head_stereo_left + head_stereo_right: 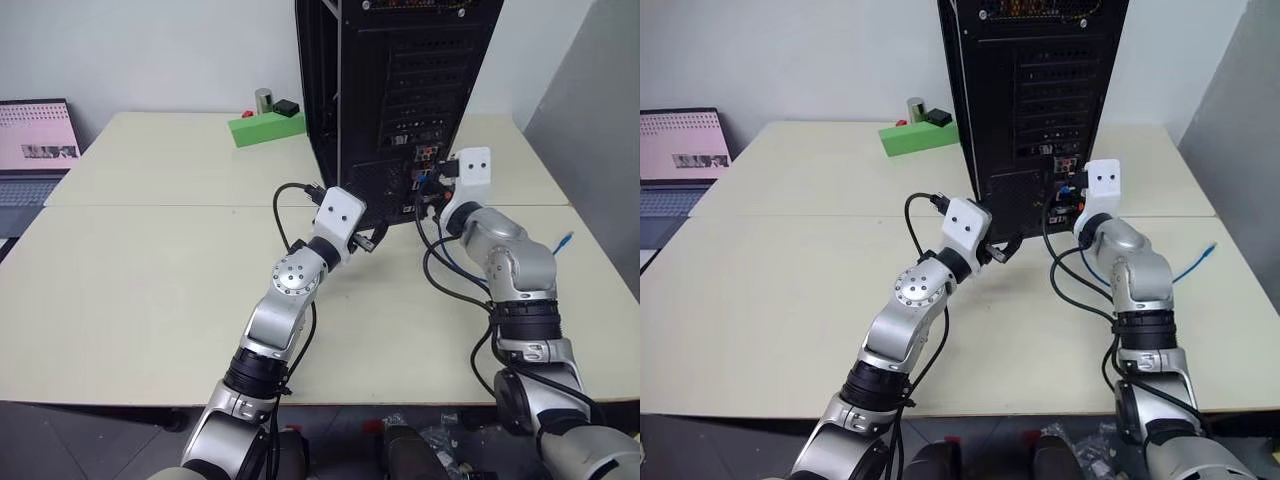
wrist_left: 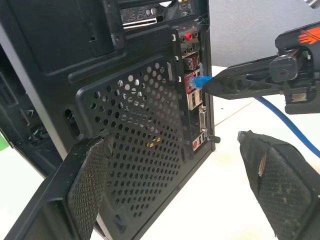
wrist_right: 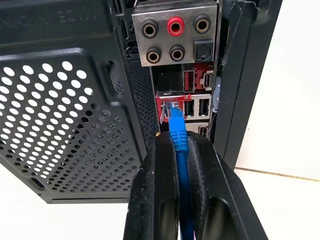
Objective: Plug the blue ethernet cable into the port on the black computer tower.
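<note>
The black computer tower [image 1: 400, 90] stands at the back of the table with its rear panel facing me. My right gripper [image 3: 181, 142] is shut on the blue ethernet cable [image 3: 178, 132] just behind its plug. The plug's clear tip sits at the mouth of the port [image 3: 167, 107], a red-framed socket below the audio jacks; how deep it sits I cannot tell. The cable's other end [image 1: 565, 243] lies on the table at the right. My left gripper [image 2: 170, 140] stands open and empty in front of the tower's mesh grille [image 2: 135, 135], a little left of the right gripper [image 1: 440, 180].
A green box [image 1: 265, 127] with small items on it lies left of the tower. A laptop [image 1: 35, 150] sits at the far left edge. Black cables [image 1: 440, 270] loop above the cream table [image 1: 150, 280] along my right arm.
</note>
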`<act>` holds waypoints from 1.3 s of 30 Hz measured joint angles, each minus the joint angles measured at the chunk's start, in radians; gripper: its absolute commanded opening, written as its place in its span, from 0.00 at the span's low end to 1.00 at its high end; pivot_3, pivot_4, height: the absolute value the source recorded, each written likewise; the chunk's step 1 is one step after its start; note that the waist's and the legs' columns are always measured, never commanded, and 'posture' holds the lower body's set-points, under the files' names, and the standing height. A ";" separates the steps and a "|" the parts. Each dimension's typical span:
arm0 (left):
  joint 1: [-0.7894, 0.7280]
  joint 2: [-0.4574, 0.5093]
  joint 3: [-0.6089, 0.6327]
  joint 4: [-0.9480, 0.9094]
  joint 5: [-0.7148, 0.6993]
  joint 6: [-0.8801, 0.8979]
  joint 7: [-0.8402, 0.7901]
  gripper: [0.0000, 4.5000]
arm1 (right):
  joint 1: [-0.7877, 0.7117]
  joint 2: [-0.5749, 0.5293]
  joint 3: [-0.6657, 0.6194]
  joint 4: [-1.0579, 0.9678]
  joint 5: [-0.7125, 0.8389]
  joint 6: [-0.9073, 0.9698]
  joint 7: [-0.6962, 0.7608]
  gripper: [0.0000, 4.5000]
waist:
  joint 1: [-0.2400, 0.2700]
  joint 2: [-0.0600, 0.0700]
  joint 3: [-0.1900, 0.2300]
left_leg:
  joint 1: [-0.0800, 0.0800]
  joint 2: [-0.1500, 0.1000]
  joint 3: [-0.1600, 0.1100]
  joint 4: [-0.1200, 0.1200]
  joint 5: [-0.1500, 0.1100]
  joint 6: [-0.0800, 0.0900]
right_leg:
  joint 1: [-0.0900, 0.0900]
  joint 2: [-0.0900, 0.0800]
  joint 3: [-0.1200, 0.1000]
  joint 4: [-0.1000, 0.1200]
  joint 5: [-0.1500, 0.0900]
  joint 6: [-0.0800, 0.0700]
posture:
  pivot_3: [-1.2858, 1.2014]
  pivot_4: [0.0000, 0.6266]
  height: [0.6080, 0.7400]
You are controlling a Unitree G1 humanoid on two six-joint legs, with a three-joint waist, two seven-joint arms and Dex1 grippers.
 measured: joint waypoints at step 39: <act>-0.017 0.019 0.004 -0.001 -0.017 0.033 -0.044 0.94 | 0.144 -0.190 0.018 -0.118 0.035 -0.014 0.253 0.88 | 0.015 0.000 0.000 | -0.002 0.000 0.000 0.000 0.000 0.000 | -0.001 0.000 0.000 -0.001 0.000 0.001 | 0.52 0.24 1.00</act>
